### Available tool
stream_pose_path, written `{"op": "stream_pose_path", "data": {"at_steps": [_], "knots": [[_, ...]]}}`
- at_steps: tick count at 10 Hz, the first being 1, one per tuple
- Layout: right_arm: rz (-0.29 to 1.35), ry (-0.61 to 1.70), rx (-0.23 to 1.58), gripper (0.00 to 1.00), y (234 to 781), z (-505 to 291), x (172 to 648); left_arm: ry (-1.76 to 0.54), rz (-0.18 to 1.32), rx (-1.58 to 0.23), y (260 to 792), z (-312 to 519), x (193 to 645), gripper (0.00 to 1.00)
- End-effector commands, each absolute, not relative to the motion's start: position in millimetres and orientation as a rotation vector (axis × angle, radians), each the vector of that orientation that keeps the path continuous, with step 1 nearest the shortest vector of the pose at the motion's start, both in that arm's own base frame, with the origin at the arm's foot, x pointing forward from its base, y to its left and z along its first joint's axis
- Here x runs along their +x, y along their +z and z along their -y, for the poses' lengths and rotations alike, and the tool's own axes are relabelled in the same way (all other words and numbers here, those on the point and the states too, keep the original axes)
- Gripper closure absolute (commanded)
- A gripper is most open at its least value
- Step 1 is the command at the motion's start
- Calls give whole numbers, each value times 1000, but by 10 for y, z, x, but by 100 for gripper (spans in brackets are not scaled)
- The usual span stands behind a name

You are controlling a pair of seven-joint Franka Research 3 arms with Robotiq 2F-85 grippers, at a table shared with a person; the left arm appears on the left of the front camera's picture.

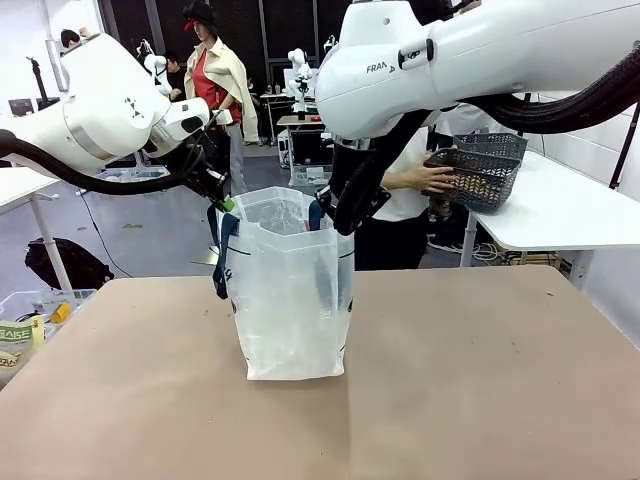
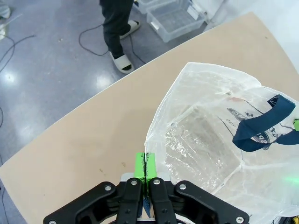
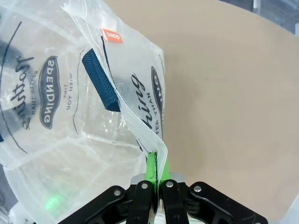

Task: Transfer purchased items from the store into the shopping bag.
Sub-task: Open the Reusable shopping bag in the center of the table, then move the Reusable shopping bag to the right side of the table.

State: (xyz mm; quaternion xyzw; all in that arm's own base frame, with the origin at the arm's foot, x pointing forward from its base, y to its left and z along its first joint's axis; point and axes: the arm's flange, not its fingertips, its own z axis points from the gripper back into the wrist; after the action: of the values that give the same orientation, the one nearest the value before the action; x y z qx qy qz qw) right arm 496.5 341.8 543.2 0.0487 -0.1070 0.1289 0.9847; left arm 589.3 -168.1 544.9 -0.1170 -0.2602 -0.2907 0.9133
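Front view: shopping bag stands upright on the bench, near the middle, mouth open. My left tool is pinching the bag's rim on one side and my right tool is pinching the opposite rim. The basket is off the bench, far side, to my right, gripped by the person's hand.

Glossy grey floor, white side table behind.
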Motion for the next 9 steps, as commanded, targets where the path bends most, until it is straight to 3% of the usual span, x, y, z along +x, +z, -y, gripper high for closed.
{"op": "stream_pose_path", "data": {"at_steps": [1, 9], "knots": [[218, 258, 110, 100, 5446, -3418, 4966, -599, 535, -237, 5451, 1660, 5896, 100], [218, 258, 110, 100, 5446, -3418, 4966, -599, 535, -237, 5451, 1660, 5896, 100]]}}
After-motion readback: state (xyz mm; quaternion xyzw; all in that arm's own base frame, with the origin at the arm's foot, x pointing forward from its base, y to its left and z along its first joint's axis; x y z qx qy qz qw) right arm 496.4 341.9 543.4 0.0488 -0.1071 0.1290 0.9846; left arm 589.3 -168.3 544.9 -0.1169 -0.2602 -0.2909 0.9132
